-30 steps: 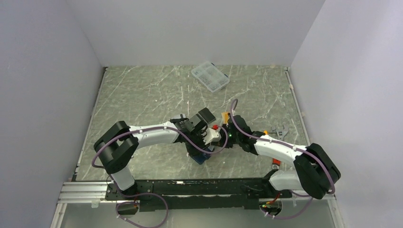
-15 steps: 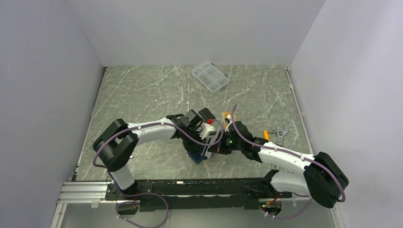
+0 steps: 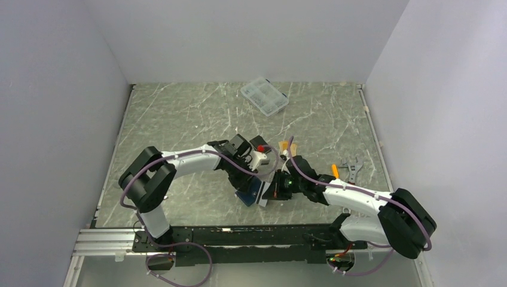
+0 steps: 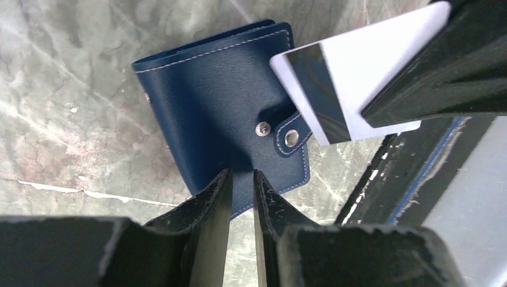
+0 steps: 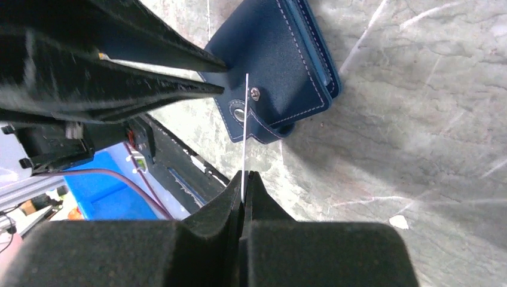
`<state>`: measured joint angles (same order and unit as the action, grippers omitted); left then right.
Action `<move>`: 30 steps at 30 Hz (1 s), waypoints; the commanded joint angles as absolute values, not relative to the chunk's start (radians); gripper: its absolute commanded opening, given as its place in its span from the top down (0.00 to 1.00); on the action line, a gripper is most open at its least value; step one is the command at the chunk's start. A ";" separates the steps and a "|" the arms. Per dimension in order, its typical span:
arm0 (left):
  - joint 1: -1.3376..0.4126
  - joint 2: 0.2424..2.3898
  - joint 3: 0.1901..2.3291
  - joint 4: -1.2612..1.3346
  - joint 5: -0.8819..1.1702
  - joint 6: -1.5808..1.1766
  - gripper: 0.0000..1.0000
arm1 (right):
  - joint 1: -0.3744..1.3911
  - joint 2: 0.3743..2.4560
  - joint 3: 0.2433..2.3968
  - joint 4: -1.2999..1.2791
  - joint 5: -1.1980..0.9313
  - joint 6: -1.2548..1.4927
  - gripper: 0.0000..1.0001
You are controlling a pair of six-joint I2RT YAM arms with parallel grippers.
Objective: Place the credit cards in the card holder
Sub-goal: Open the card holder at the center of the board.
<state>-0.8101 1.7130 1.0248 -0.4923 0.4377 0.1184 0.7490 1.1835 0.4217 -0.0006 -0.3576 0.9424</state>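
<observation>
While both arms are bent inward over the near middle of the table [image 3: 179, 113], their wrists are brought almost together. The left arm [image 3: 191, 161] is stretched rightward from its base and tipped down. The right arm [image 3: 353, 194] is laid low and reaches leftward.

The left gripper [image 4: 241, 177] is held with a narrow gap between its jaws, and nothing is clamped in that gap. Its tips are set at the card holder's [image 4: 221, 107] edge nearest its wrist camera; whether it is touched cannot be told. The right gripper [image 5: 244, 179] is closed flat on one credit card [image 4: 359, 66], which is pinched by one end.

The card is seen edge-on along the jaws from the right wrist. Its free, dark-striped end is pointed at the snap tab [image 4: 292, 136] and held just above it. The holder is laid flat and folded shut on the table between the two grippers. It is set diagonally, with its tab side turned toward the arm bases.
</observation>
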 commanded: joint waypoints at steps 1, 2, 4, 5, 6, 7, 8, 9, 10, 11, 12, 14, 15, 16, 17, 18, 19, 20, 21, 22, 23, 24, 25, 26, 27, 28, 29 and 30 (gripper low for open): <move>-0.708 1.759 1.081 -0.537 0.614 0.022 0.75 | 0.786 1.150 0.499 -0.084 -0.296 0.917 1.00; -0.682 1.770 1.090 -0.542 0.654 0.010 0.75 | 0.814 1.154 0.531 -0.118 -0.266 0.908 1.00; -0.636 1.785 1.094 -0.534 0.755 -0.048 0.74 | 0.863 1.163 0.567 -0.174 -0.208 0.902 1.00; -0.614 1.788 1.090 -0.522 0.803 -0.066 0.74 | 0.885 1.169 0.581 -0.197 -0.184 0.902 1.00; -0.600 1.785 1.085 -0.512 0.835 -0.072 0.73 | 0.901 1.175 0.600 -0.220 -0.163 0.898 1.00; -0.592 1.776 1.079 -0.502 0.845 -0.068 0.73 | 0.914 1.184 0.622 -0.247 -0.144 0.893 1.00; -0.585 1.763 1.072 -0.492 0.849 -0.059 0.73 | 0.923 1.193 0.645 -0.273 -0.133 0.886 1.00; -0.578 1.746 1.059 -0.481 0.854 -0.057 0.73 | 0.927 1.210 0.670 -0.304 -0.129 0.878 1.00; -0.571 1.731 1.047 -0.468 0.857 -0.056 0.73 | 0.929 1.233 0.698 -0.330 -0.130 0.871 1.00; -0.566 1.718 1.039 -0.464 0.854 -0.047 0.73 | 0.929 1.259 0.730 -0.360 -0.132 0.863 1.00; -0.564 1.704 1.032 -0.466 0.841 -0.033 0.73 | 0.932 1.287 0.762 -0.388 -0.133 0.858 1.00; -0.560 1.669 1.010 -0.450 0.813 0.004 0.73 | 0.933 1.348 0.840 -0.451 -0.136 0.848 1.00; -0.555 1.648 0.996 -0.438 0.805 0.033 0.73 | 0.933 1.383 0.881 -0.482 -0.140 0.846 1.00; -0.526 1.612 0.965 -0.402 0.809 0.055 0.73 | 0.933 1.449 0.967 -0.555 -0.146 0.843 1.00; -0.509 1.604 0.954 -0.390 0.824 0.055 0.73 | 0.933 1.479 1.007 -0.597 -0.143 0.839 1.00; -0.495 1.606 0.955 -0.397 0.844 0.058 0.73 | 0.934 1.507 1.042 -0.629 -0.140 0.834 1.00; -0.483 1.609 0.958 -0.404 0.864 0.061 0.73 | 0.934 1.532 1.071 -0.655 -0.139 0.830 1.00; -0.475 1.610 0.955 -0.404 0.880 0.059 0.73 | 0.934 1.555 1.098 -0.684 -0.132 0.826 1.00; -0.470 1.602 0.944 -0.394 0.892 0.059 0.73 | 0.935 1.576 1.118 -0.706 -0.129 0.823 1.00; -0.469 1.589 0.930 -0.380 0.902 0.060 0.73 | 0.936 1.592 1.137 -0.723 -0.132 0.820 1.00; -0.469 1.579 0.918 -0.366 0.905 0.057 0.73 | 0.936 1.605 1.146 -0.734 -0.134 0.815 1.00; -0.469 1.569 0.908 -0.355 0.907 0.053 0.73 | 0.936 1.617 1.149 -0.742 -0.139 0.812 1.00; -0.469 1.564 0.904 -0.351 0.911 0.050 0.74 | 0.936 1.626 1.152 -0.753 -0.142 0.812 1.00; -0.469 1.561 0.900 -0.347 0.910 0.047 0.74 | 0.936 1.633 1.151 -0.763 -0.141 0.815 1.00; -0.466 1.559 0.896 -0.339 0.905 0.036 0.74 | 0.935 1.630 1.144 -0.770 -0.138 0.821 1.00; -0.458 1.559 0.888 -0.328 0.904 0.015 0.75 | 0.935 1.622 1.131 -0.769 -0.133 0.830 1.00; -0.443 1.563 0.878 -0.311 0.910 -0.012 0.76 | 0.936 1.609 1.118 -0.765 -0.129 0.839 1.00; -0.425 1.574 0.871 -0.294 0.929 -0.053 0.76 | 0.936 1.595 1.099 -0.760 -0.123 0.850 1.00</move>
<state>-0.4606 1.5940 0.8921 -0.3759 0.8627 0.0139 0.9314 1.6279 1.1168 -0.6930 -0.1459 0.8299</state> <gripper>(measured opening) 0.243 0.009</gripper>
